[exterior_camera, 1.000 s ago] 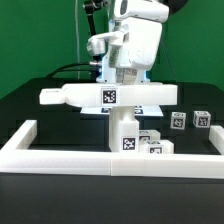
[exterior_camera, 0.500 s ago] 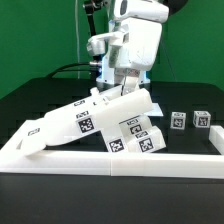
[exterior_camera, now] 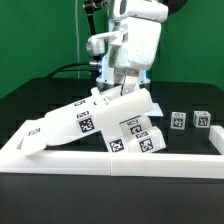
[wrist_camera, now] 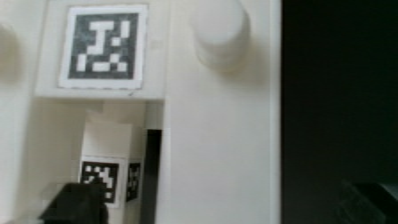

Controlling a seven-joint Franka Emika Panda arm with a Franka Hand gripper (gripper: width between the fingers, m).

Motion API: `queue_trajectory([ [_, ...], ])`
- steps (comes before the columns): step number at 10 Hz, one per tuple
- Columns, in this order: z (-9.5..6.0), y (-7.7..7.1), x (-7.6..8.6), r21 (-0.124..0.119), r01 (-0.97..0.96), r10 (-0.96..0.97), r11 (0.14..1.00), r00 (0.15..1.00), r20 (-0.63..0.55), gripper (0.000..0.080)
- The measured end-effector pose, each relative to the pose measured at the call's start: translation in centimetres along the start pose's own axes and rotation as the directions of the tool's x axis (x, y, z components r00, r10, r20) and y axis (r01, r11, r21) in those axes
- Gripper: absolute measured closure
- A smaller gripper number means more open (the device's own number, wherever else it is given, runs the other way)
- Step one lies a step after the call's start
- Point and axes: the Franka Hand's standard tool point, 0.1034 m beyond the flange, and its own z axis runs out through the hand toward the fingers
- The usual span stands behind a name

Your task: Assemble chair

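Note:
The chair (exterior_camera: 90, 118), a white slab with tagged posts joined to it, lies tipped over. Its low end rests on the front border wall (exterior_camera: 60, 158) at the exterior view's left, and its high end is just under my gripper (exterior_camera: 126, 90). The gripper hangs above that high end, open and holding nothing. In the wrist view the chair's white slab (wrist_camera: 214, 110) with a tag (wrist_camera: 107, 40) fills the left two thirds of the picture. The dark fingertips (wrist_camera: 71, 205) stand wide apart on either side of its right-hand bar. Two small tagged white pieces (exterior_camera: 178, 120) (exterior_camera: 203, 118) lie on the table at the exterior view's right.
A low white border wall (exterior_camera: 215, 135) runs along the front and up both sides of the black table. The green backdrop and cables are behind the arm.
One second ago the gripper held the chair level above the table. It has opened, and the chair dropped and tipped down toward the exterior view's left onto the wall. Nothing has moved since half a second ago.

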Motion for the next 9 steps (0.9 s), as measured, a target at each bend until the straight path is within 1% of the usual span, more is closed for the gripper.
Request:
queue_trajectory([
  [1,-0.6,0.1,-0.1,-0.007,-0.002,0.002,1.0,1.0,0.001,0.0151],
  [4,-1.8,0.0,-0.5,-0.018,-0.011,0.011,1.0,1.0,0.002,0.0151],
  [6,-2.8,0.0,-1.1,-0.031,-0.024,0.024,0.999,1.0,0.004,0.0151],
  [7,-2.9,0.0,-1.5,-0.031,-0.03,0.031,0.999,1.0,0.006,0.0151],
  [9,-2.7,-0.1,-1.5,-0.028,-0.03,0.03,0.999,1.0,0.005,0.0151],
])
